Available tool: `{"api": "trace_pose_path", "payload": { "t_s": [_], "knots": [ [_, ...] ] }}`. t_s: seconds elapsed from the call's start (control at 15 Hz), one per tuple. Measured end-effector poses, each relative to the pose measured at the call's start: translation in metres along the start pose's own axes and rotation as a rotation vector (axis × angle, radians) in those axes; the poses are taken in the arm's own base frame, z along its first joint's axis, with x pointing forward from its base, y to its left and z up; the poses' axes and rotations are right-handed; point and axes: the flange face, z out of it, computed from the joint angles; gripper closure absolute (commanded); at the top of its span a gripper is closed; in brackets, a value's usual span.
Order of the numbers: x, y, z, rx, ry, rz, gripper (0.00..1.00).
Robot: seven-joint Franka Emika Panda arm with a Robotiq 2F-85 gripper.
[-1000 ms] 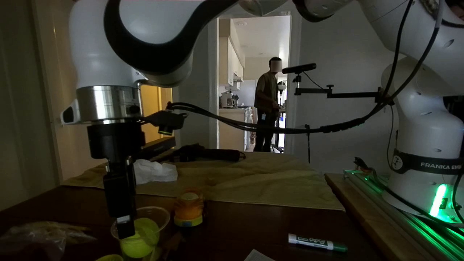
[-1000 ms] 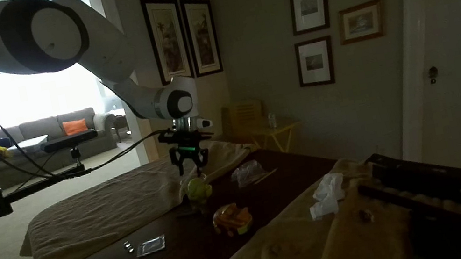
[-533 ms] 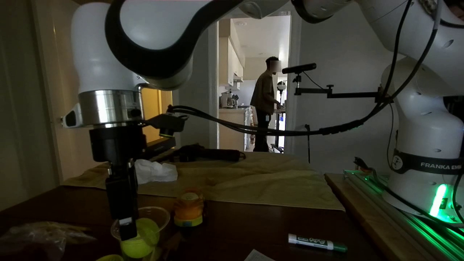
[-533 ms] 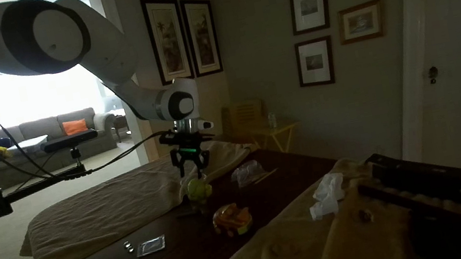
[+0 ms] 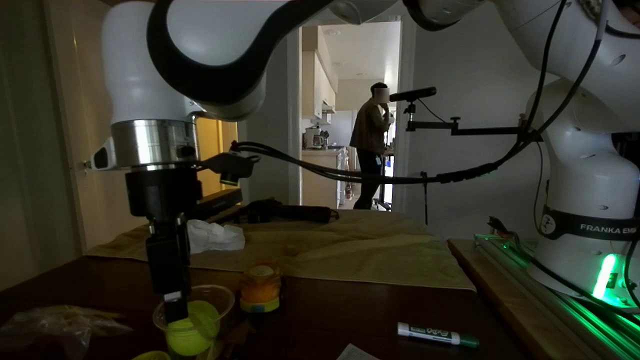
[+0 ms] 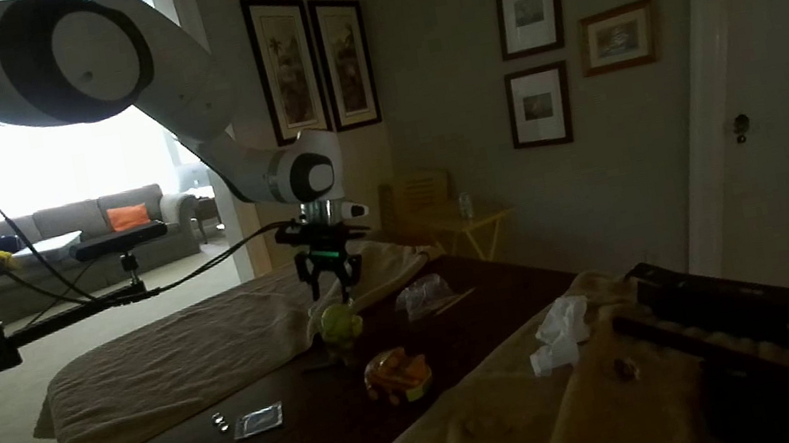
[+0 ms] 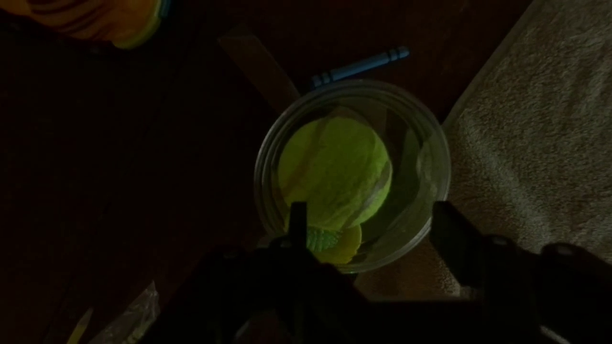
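Black and spread wide, your empty gripper (image 7: 368, 209) has shifted slightly sideways; below, the tennis ball (image 7: 334, 172) stays in its clear plastic cup (image 7: 443, 177), so nothing is lifted. Across the dark wooden table (image 5: 325, 320): blue crayon (image 7: 361, 67), orange toy car (image 6: 397, 377), green-capped marker (image 5: 437, 335). Beyond: tan towel (image 5: 370, 257), standing person (image 5: 369, 127), distant grey sofa (image 6: 66, 221).

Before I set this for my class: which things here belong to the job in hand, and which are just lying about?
Likely part of the job:
clear plastic cup
tennis ball inside it
pincer, open over both

Seemingly just lying about:
blue crayon
orange toy vehicle
green-capped marker
crumpled white wad
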Motion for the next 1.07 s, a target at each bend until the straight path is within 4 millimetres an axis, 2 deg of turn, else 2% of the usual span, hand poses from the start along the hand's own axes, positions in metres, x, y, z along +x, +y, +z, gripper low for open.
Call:
{"api": "trace_pose_path", "payload": {
  "t_s": [0.2,0.47,0.8,1.07],
  "knots": [
    [-0.002,0.005,-0.005,-0.004,0.003,0.011,0.33],
    [-0.006,0.006,-0.001,0.000,-0.006,0.017,0.33],
    [-0.013,0.004,0.013,0.011,-0.034,0.019,0.34],
    [-0.017,0.009,0.022,0.022,-0.048,0.031,0.33]
  ]
}}
